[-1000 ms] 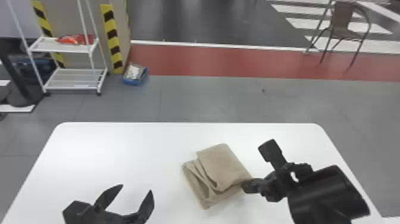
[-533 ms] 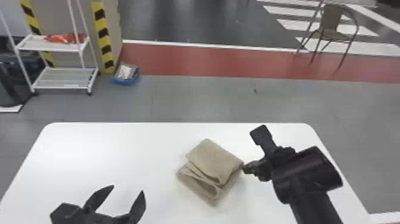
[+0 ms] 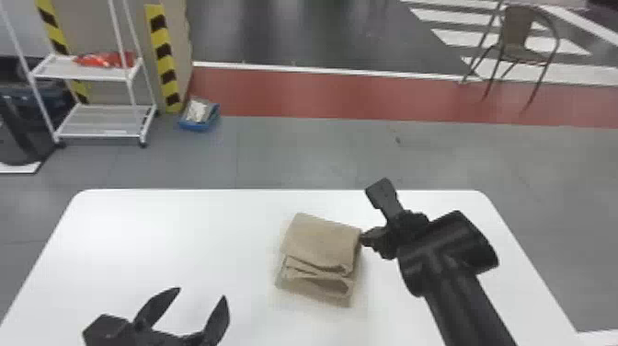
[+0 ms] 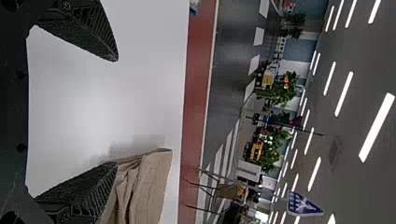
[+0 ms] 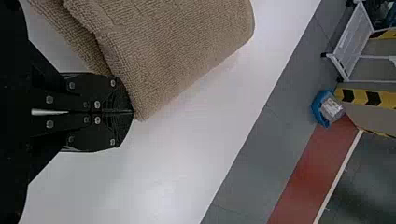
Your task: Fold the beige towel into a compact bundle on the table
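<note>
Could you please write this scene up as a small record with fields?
surface: white rectangular table
item: beige textured cloth towel, folded into layers
layers: loose folded edges showing on the side nearest the robot
left gripper: black, fingers apart, nothing between them, left of the towel
right gripper: black, fingers shut, tips at the towel's far right corner; whether they pinch cloth cannot be told
background: white wheeled metal shelf rack at left, brown metal-legged chair at right

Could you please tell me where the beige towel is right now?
In the head view, the beige towel lies on the white table, slightly right of centre, at the tip of the right gripper.
</note>
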Motion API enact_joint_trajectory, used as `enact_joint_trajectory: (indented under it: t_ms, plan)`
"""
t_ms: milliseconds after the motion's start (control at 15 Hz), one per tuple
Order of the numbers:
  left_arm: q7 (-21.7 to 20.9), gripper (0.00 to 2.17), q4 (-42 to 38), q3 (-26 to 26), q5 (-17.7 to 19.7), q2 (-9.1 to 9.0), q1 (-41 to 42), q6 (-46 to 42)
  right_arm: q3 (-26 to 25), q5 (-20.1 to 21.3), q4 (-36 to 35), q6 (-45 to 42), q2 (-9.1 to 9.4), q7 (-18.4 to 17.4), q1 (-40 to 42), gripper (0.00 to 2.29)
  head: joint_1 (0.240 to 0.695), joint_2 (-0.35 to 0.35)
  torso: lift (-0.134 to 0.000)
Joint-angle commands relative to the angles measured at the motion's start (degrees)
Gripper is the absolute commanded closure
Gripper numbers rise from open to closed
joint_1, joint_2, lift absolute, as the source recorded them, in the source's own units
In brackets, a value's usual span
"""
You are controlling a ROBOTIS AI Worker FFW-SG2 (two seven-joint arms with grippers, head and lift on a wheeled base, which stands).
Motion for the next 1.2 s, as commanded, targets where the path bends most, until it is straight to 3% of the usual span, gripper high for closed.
enact_joint_trajectory:
  t_ms: [0, 200, 667, 800, 1000, 1133]
  plan:
    - [0.0, 0.09, 0.1, 0.2, 0.0, 0.00, 0.0, -0.1, 0.6, 0.0, 4.1, -3.4, 1.51, -1.3, -2.2, 1.72, 0.695, -0.124, 0.000]
    - [0.0, 0.09, 0.1, 0.4, 0.0, 0.00, 0.2, -0.2, 1.5, -0.1, 6.4, -8.0, 2.61, -1.5, -2.7, 1.72, 0.695, -0.082, 0.000]
    - [0.0, 0.09, 0.2, 1.0, 0.0, 0.00, 0.2, -0.2, 5.6, 0.1, 7.9, -15.2, 2.61, -0.2, -2.2, 1.71, 0.695, -0.016, 0.000]
    - [-0.1, 0.09, 0.2, 1.3, 0.5, 0.00, 0.2, -0.2, 5.4, 3.4, 3.4, -14.9, 2.61, 1.3, 1.3, 1.71, 0.695, 0.001, 0.000]
    - [-0.6, 0.09, 0.5, 2.0, 1.1, 0.09, -0.1, -0.2, 5.7, 11.6, -9.1, -12.8, 2.47, 4.4, 8.4, 1.71, 0.695, 0.009, 0.000]
    - [-0.8, 0.09, 0.7, 1.9, 1.1, 0.00, -0.4, -0.2, 5.4, 12.0, -13.6, -12.6, 2.21, 6.2, 11.4, 1.71, 0.695, 0.006, 0.000]
